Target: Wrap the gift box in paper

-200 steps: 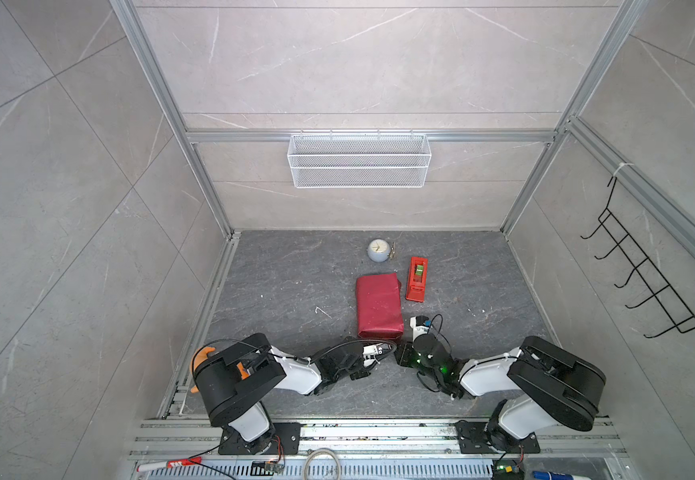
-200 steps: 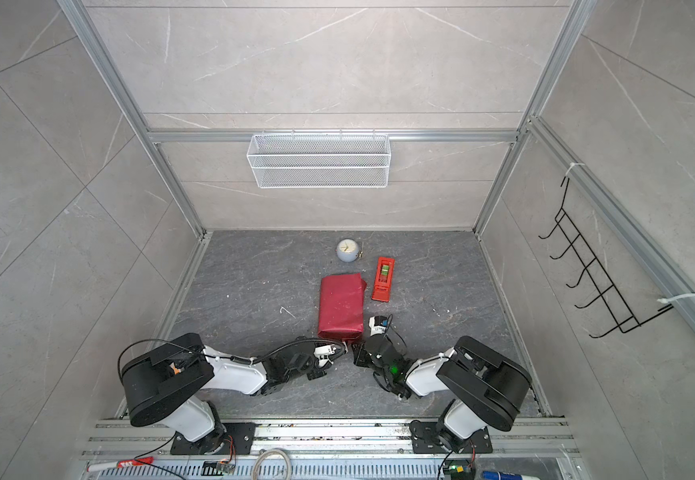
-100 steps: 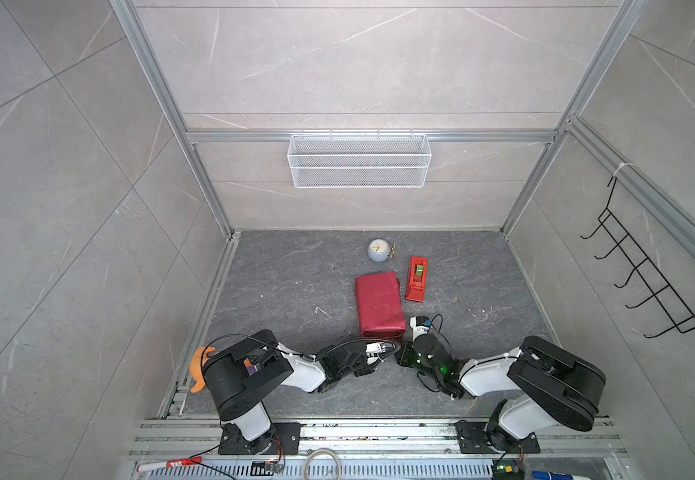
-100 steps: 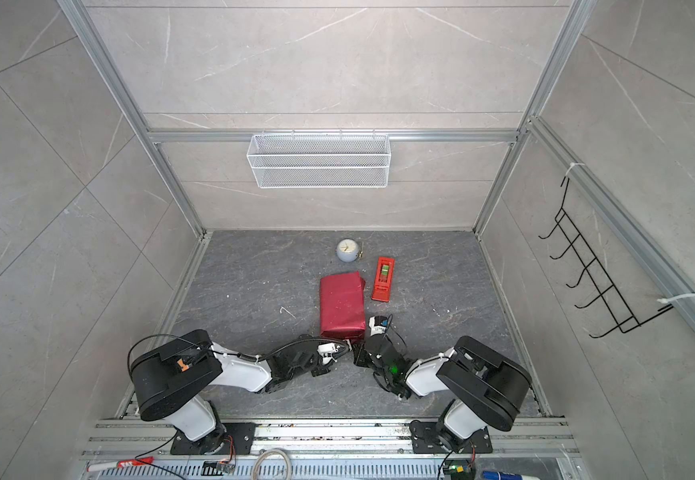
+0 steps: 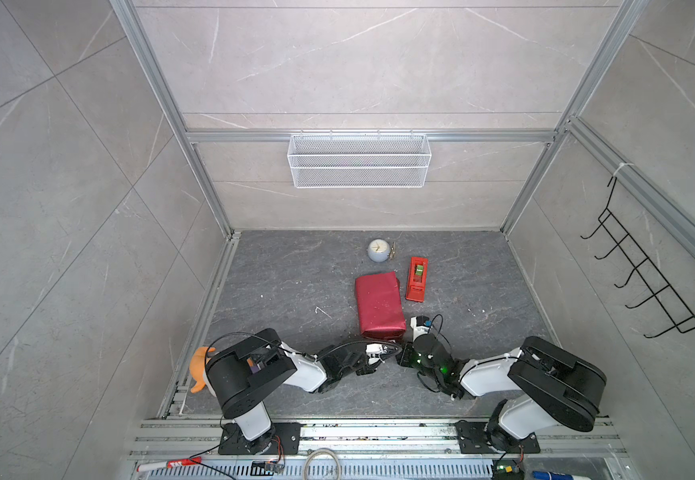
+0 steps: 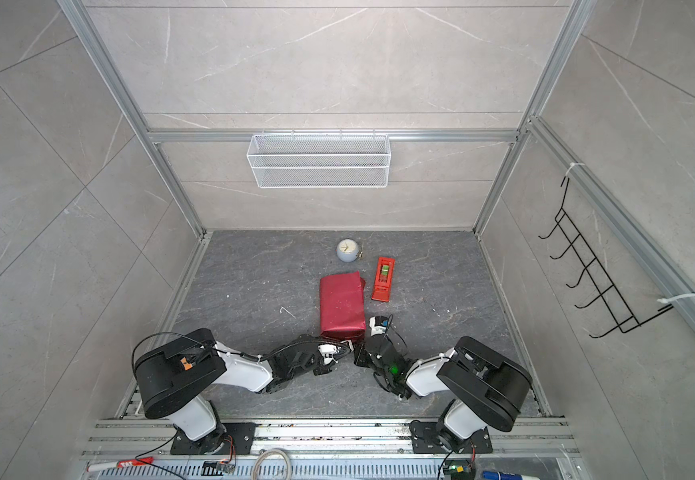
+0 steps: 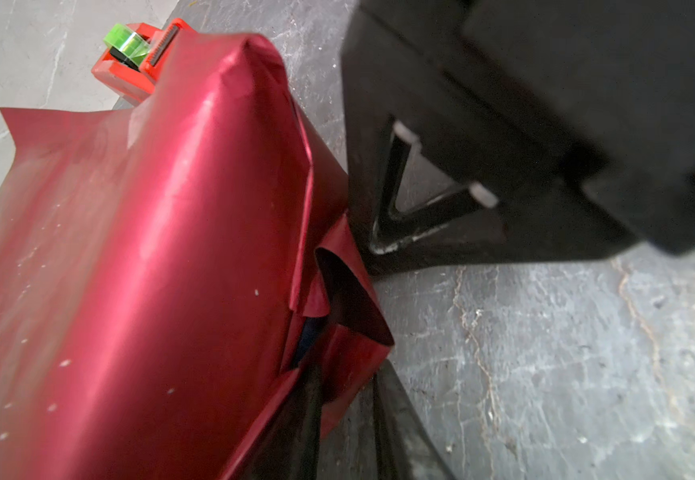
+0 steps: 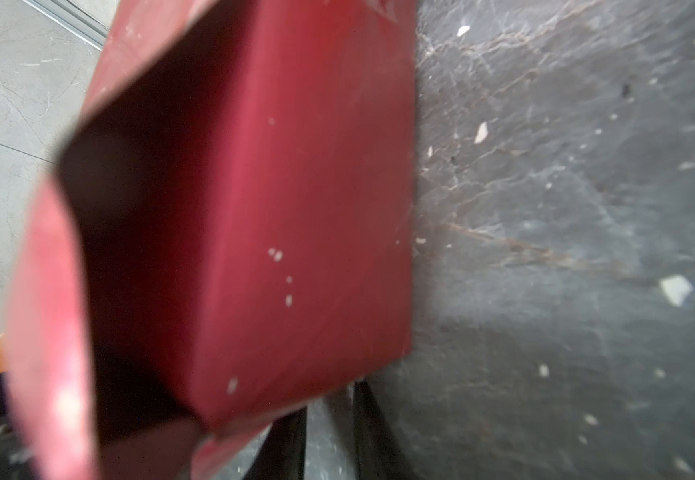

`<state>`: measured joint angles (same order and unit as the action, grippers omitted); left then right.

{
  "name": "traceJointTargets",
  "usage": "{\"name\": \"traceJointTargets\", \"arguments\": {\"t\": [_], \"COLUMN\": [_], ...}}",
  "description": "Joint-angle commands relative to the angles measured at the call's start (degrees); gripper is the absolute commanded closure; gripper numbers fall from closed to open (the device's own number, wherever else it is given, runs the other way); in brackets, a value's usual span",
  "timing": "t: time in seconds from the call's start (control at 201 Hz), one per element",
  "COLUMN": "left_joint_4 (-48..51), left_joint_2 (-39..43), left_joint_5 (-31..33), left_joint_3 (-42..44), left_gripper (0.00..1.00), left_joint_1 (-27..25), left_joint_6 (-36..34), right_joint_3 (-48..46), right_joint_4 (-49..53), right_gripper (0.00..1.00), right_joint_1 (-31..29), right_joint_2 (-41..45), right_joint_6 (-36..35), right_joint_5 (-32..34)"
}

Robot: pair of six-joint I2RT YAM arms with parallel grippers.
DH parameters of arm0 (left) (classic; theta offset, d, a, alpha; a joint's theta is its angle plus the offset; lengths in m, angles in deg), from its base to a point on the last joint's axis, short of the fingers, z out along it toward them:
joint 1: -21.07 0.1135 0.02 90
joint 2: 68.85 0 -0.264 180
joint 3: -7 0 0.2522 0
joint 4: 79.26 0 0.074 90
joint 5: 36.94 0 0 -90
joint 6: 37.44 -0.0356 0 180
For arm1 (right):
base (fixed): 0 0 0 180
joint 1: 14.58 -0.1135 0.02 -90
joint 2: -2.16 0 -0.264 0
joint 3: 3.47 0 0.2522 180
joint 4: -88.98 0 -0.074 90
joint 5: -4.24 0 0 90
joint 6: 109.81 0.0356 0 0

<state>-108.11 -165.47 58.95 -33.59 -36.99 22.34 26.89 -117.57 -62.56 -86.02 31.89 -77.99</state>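
**Desk:** Where is your gift box?

**Spotter:** Your gift box [image 7: 307, 338] lies about midway across the dark grey tabletop [image 5: 287, 291], all but hidden inside the paper [image 5: 379, 305]. Only a sliver of navy shows at the open near end, seen from the left wrist. The maroon paper wraps it lengthwise, pointing away from your arms.

**Desk:** And your grippers?

**Spotter:** Both work low at that near end, tips close together in both top views. Your left gripper [image 7: 348, 374] has its jaws narrowly parted around a loose, curled flap of paper. One finger looks tucked into the open end and the other sits outside. A strip of tabletop shows in the gap, so nothing is clamped. Your right gripper [image 8: 329, 401] is likewise parted a little, with bare tabletop between its fingers [image 8: 373, 432]. A corner of the paper hangs just over one finger, and the gripper holds nothing.

**Desk:** Anything else in frame?

**Spotter:** A red tape dispenser [image 5: 416, 279] with a green roll stands just beside the paper's far right corner. A small round clock [image 5: 378, 250] sits beyond the far end, apart from it. A white wire basket [image 5: 358, 160] hangs on the back wall, and a black hook rack [image 5: 645, 282] on the right wall.
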Motion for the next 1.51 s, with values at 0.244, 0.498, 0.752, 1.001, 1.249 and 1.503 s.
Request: {"name": "traceJointTargets", "arguments": {"t": [0.244, 0.498, 0.752, 1.001, 1.249, 1.503], "left_joint_4": [-3.6, -4.1, -4.8, -6.8, -10.4, -10.1], "left_joint_2": [0.4, 1.4, 2.0, 3.6, 2.8, 3.0], "left_joint_5": [0.3, 0.4, 0.9, 0.3, 1.2, 0.7], "left_joint_3": [-0.4, -0.1, 0.1, 2.0, 3.5, 4.1], "left_gripper": [0.95, 1.00, 1.00, 1.00, 1.00, 1.00], "left_joint_1": [0.4, 0.4, 0.4, 0.5, 0.7, 0.7], "left_joint_6": [-0.8, 0.0, 0.1, 0.1, 1.3, 4.6], "right_joint_3": [-1.3, -2.2, -2.7, 4.5, 16.0, 25.4], "right_joint_4": [4.2, 10.3, 25.0, 39.7, 36.8, 33.6], "right_gripper": [0.75, 0.72, 0.68, 0.64, 0.64, 0.68], "right_joint_1": [-0.3, -0.2, -0.2, 2.3, 7.5, 7.5], "right_joint_2": [1.3, 6.8, 20.4, 34.0, 24.6, 9.6], "right_joint_6": [0.3, -0.5, -2.9, -9.4, -12.8, -12.4], "right_joint_5": [1.8, 3.2, 3.3, 0.1, -13.4, -20.7]}}
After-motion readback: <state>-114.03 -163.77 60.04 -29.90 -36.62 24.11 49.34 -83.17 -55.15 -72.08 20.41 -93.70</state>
